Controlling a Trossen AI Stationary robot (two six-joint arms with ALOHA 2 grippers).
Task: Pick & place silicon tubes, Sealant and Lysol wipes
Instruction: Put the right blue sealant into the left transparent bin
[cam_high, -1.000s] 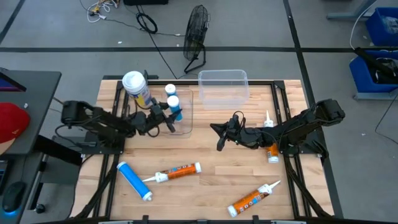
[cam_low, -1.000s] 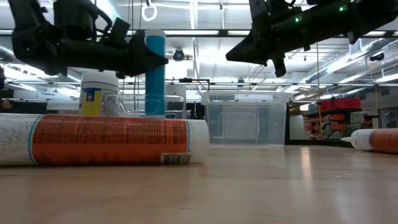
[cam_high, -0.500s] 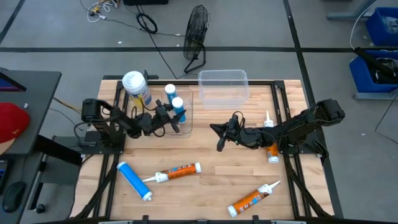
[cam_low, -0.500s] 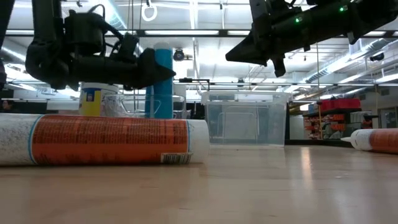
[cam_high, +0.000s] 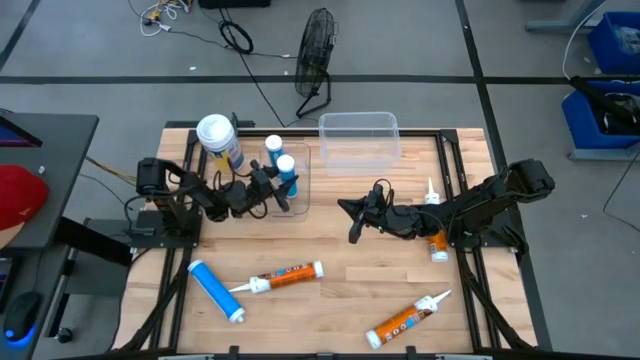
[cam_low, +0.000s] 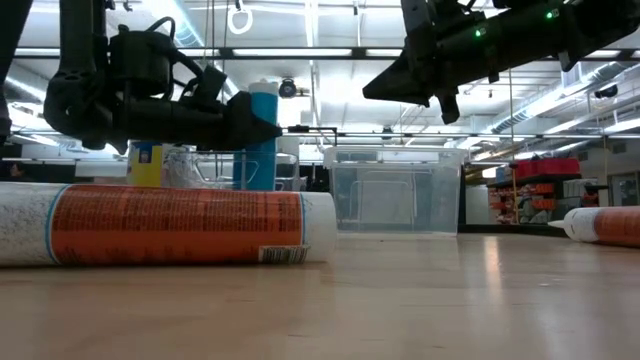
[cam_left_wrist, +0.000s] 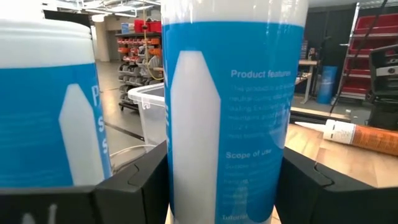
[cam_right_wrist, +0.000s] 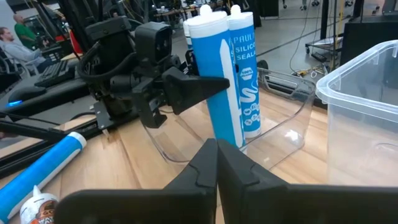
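Note:
Two blue silicone tubes with white caps stand upright side by side in a low clear container (cam_high: 290, 190) at the table's far left. My left gripper (cam_high: 278, 190) is shut on the nearer tube (cam_high: 287, 172), which fills the left wrist view (cam_left_wrist: 224, 112); the other tube (cam_left_wrist: 43, 106) is beside it. The Lysol wipes canister (cam_high: 218, 138) stands upright just left of the container. My right gripper (cam_high: 352, 218) hovers shut and empty over the table's middle; it also shows in the right wrist view (cam_right_wrist: 217, 158). My left gripper pinches the tube's blue barrel (cam_left_wrist: 186, 155) between its two fingers (cam_left_wrist: 134, 186), about mid-height. The fingers come level from the table's left side and lie across the tube. The tube stands upright inside the clear container; whether its base rests on the floor, I cannot tell.
A taller clear bin (cam_high: 358, 140) stands at the far middle. A blue tube (cam_high: 216, 290) and an orange sealant tube (cam_high: 285, 277) lie near the front left, another sealant tube (cam_high: 405, 320) at the front right, and one (cam_high: 437, 242) under the right arm.
My left gripper has gone down and a little toward the table's right with the blue tube, keeping it upright. The tube now sits lower in the clear container, next to the other tube. My right arm has kept still.

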